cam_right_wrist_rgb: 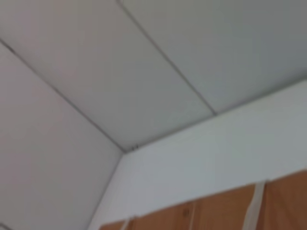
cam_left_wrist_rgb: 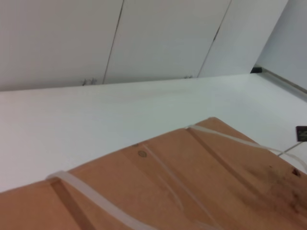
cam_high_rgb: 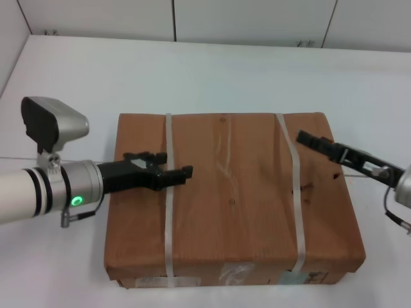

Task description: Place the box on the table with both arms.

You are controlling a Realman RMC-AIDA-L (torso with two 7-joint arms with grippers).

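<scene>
Head view: box (cam_high_rgb: 234,196) lies flat on worktop (cam_high_rgb: 192,70), centre. Left end effector (cam_high_rgb: 173,172), fingers apart, enters from 9 o'clock over the left strap (cam_high_rgb: 169,192); right end effector (cam_high_rgb: 307,139), from 3 o'clock, fingers' state unclear. Neither clamps the box, suggesting placement is done. Wrist views: box top, worktop beyond.

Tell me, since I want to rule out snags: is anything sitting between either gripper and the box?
Nothing visible. The left gripper reaches over the box top at its left strap, the right gripper over the top near the right edge. The box lies on the white table, with no other object around it.
</scene>
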